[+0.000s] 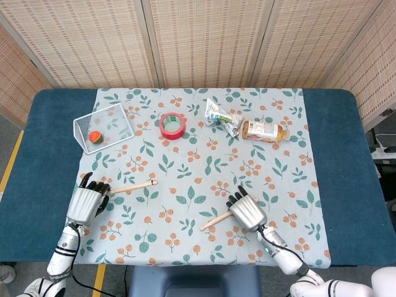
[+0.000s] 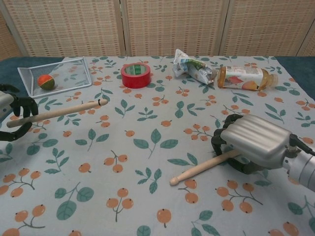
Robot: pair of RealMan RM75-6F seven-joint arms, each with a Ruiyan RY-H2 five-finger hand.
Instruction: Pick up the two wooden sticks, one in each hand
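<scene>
Two wooden sticks lie over the floral cloth. The left stick [image 1: 131, 186] [image 2: 59, 112] points toward the table's middle, and my left hand [image 1: 86, 201] [image 2: 15, 120] grips its near end with fingers curled round it. The right stick [image 1: 215, 220] [image 2: 204, 167] slants toward the near edge, its rounded tip free on the cloth. My right hand [image 1: 247, 210] [image 2: 251, 142] covers it near its other end, fingers wrapped round the shaft; that end pokes out beyond the fingers.
A red tape roll [image 1: 172, 125] sits at the back centre. Beside it lie a crumpled packet [image 1: 221, 116] and a bottle [image 1: 265, 131] on its side. A wire basket [image 1: 117, 132] holding a small ball stands at the back left.
</scene>
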